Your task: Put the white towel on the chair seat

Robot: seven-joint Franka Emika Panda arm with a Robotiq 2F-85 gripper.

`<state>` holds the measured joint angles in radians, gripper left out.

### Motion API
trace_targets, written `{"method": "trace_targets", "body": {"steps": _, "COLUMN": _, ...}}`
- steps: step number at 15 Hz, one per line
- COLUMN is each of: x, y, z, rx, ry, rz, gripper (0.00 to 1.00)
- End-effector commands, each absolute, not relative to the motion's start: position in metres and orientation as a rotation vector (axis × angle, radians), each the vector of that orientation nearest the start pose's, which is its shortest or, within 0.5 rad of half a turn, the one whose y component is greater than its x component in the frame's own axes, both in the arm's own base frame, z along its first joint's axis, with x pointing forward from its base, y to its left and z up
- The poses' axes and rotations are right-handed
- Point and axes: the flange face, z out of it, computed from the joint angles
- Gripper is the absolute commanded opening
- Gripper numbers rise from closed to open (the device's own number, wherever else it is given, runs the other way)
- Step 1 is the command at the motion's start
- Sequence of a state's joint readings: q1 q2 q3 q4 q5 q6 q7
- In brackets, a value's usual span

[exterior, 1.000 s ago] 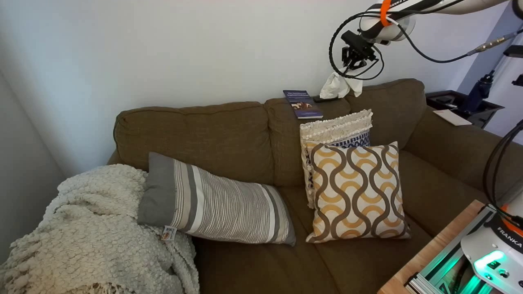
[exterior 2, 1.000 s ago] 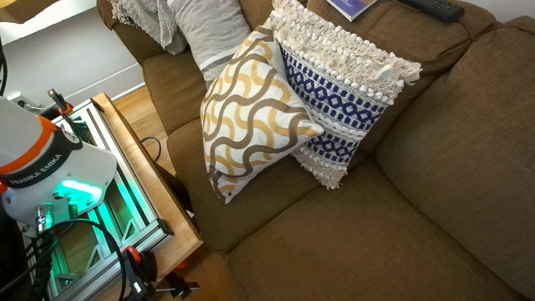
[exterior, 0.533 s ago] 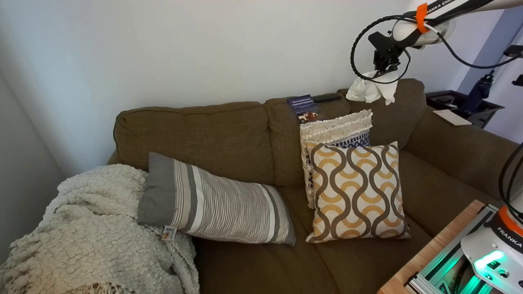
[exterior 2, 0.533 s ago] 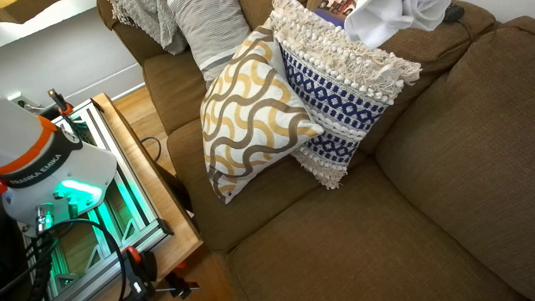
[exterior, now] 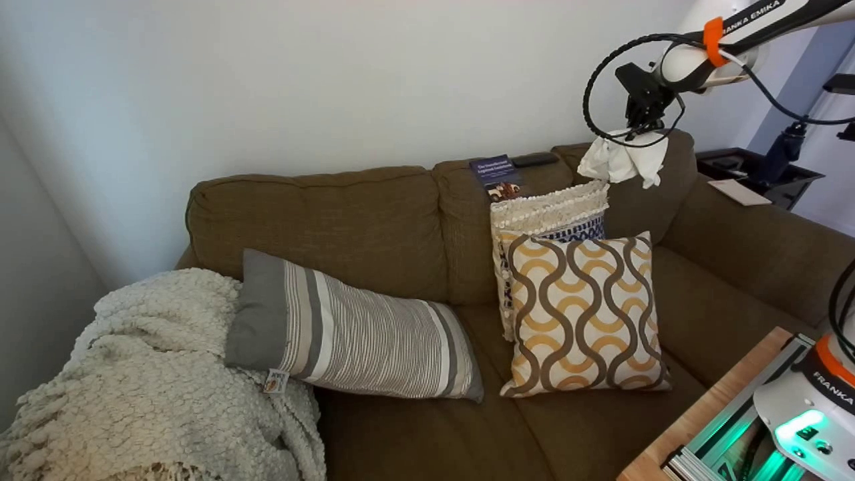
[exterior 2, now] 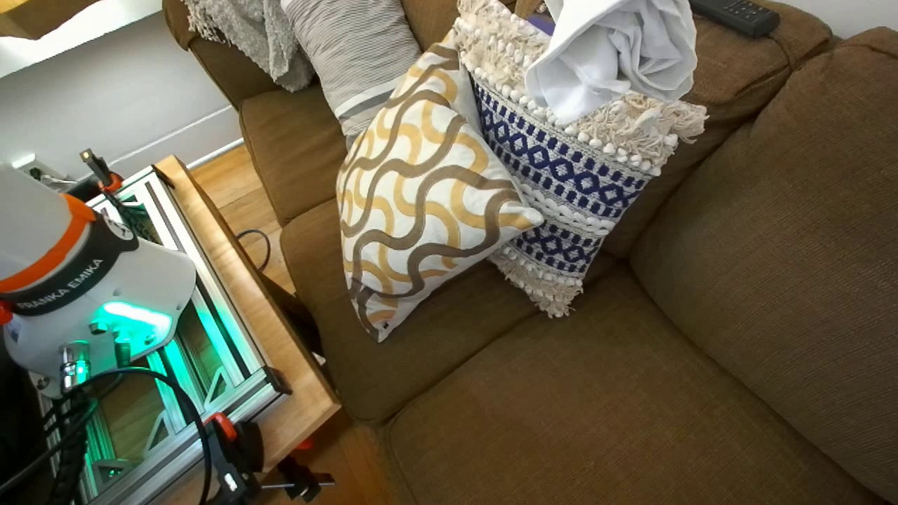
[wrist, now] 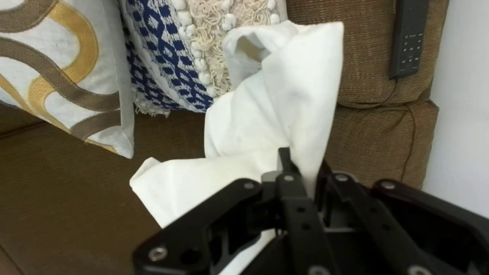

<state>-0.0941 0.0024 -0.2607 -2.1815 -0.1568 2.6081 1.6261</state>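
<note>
Your black fingers (wrist: 292, 191): closed, pinching white cloth towel (wrist: 244, 130) above brown fabric sofa (exterior 2: 631, 393) | fringed blue-and-cream pillow (wrist: 198, 49): 11 o'clock, wrist view | risk: descend too soon, loose folds could snag it

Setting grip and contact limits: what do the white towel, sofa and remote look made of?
White towel: thin cloth, perhaps cotton, matte; soft, drooping folds.
Sofa: brown woven upholstery, matte; thread texture and seams show, fibre unclear.
Remote: probably hard plastic, black, low sheen; straight-edged body with small pale button marks.
</note>
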Motion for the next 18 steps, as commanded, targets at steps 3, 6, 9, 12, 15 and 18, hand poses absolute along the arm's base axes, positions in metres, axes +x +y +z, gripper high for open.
{"method": "trace_targets", "body": {"steps": 3, "x": 0.505, "y": -0.262, "z": 0.380, "rx": -1.470, "ry": 2.631, "rz": -0.555, "gripper": 0.03}}
{"method": "trace_targets", "body": {"steps": 6, "x": 0.464, "y": -0.318, "z": 0.336, "rx": -1.297, "ry": 2.810, "rz": -0.470, "gripper": 0.03}}
{"method": "trace_targets", "body": {"steps": 9, "x": 0.438, "y": -0.361, "z": 0.278, "rx": -1.115, "ry": 2.975, "rz": -0.372, "gripper": 0.03}}
{"method": "trace_targets", "body": {"steps": 12, "x": 0.414, "y": -0.389, "z": 0.206, "rx": -0.959, "ry": 3.120, "rz": -0.172, "gripper": 0.03}}
{"method": "trace_targets", "body": {"steps": 15, "x": 0.407, "y": -0.380, "z": 0.202, "rx": -0.963, "ry": 3.113, "rz": -0.130, "gripper": 0.12}}
{"method": "trace_targets", "body": {"steps": 18, "x": 0.413, "y": -0.383, "z": 0.179, "rx": -0.948, "ry": 3.135, "rz": -0.097, "gripper": 0.03}}
